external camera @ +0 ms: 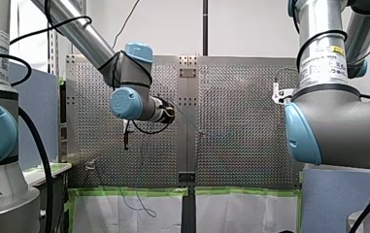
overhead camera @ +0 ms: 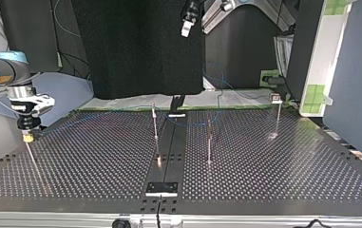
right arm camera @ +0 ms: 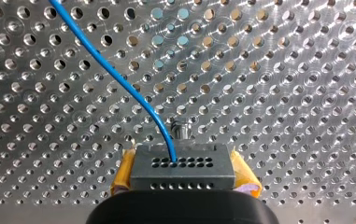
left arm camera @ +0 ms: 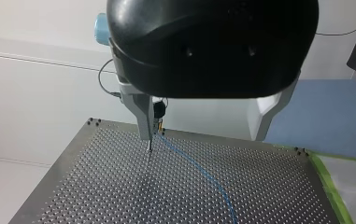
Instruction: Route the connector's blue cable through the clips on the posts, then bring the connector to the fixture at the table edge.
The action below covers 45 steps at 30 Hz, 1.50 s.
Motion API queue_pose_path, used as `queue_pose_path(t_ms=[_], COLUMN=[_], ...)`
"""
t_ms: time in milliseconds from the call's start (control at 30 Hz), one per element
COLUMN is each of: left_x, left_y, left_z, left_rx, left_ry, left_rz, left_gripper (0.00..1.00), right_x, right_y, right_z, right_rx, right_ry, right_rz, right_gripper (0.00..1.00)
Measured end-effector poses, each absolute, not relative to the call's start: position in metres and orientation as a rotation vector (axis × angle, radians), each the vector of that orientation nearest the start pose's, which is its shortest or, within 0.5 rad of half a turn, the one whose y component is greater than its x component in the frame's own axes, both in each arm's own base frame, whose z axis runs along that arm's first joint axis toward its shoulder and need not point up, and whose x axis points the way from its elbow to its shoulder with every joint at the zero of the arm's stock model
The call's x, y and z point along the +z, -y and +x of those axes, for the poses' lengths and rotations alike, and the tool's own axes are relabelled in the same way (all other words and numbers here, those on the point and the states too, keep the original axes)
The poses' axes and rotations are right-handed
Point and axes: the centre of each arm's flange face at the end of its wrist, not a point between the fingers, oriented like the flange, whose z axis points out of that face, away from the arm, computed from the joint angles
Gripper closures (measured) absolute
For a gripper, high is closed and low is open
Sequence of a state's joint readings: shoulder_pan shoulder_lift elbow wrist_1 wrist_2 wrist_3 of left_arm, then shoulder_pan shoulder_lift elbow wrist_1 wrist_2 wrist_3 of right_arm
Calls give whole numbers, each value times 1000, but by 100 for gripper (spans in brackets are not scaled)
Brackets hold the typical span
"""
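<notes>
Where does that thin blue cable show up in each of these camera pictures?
Front view: blue cable, faint, looping below the perforated table's near edge, left of centre.
Top view: thin line across the far side, between the posts.
Left wrist view: curving across the table toward the camera.
Right wrist view: running into the grey connector.
Shared landmark: that perforated table, in all four.

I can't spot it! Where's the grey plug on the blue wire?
The connector sits between my right gripper's yellow pads, beside a thin post's tip at the top view's left.
</notes>
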<state>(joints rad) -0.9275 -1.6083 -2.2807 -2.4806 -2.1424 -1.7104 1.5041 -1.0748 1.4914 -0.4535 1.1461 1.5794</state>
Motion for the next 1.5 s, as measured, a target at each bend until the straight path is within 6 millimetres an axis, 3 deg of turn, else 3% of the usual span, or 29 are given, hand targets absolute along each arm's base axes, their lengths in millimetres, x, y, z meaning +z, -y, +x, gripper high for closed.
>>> queue_pose_path(t_ms=[33,67,100,133,167,267,300,333,367,1500], left_x=[214,214,214,214,214,214,214,214,214,214], left_y=[350,350,350,350,351,350,351,351,351,348], left_z=[163,163,163,163,163,163,163,163,163,163], left_rx=[-341,-341,-341,-341,-341,-341,-342,-342,-342,-321], left_ry=[-1640,-1641,-1641,-1640,-1640,-1640,-1640,-1640,-1640,-1643], left_rz=[216,216,216,216,216,217,217,217,217,211], left_gripper=[0,0,0,0,0,0,0,0,0,0], right_x=[281,281,281,280,280,280,279,279,279,281], right_y=[666,666,666,666,666,666,666,666,666,671], right_z=[130,131,131,131,131,131,131,131,131,132], right_rx=[1483,1483,1484,1484,1486,1493,1495,1496,1497,1507], right_ry=[992,993,993,994,996,1005,1010,1012,1015,1007], right_rz=[1440,1440,1440,1439,1439,1435,1434,1433,1432,1405], right_gripper=[54,35,35,22,16,16,7,7,0,0])
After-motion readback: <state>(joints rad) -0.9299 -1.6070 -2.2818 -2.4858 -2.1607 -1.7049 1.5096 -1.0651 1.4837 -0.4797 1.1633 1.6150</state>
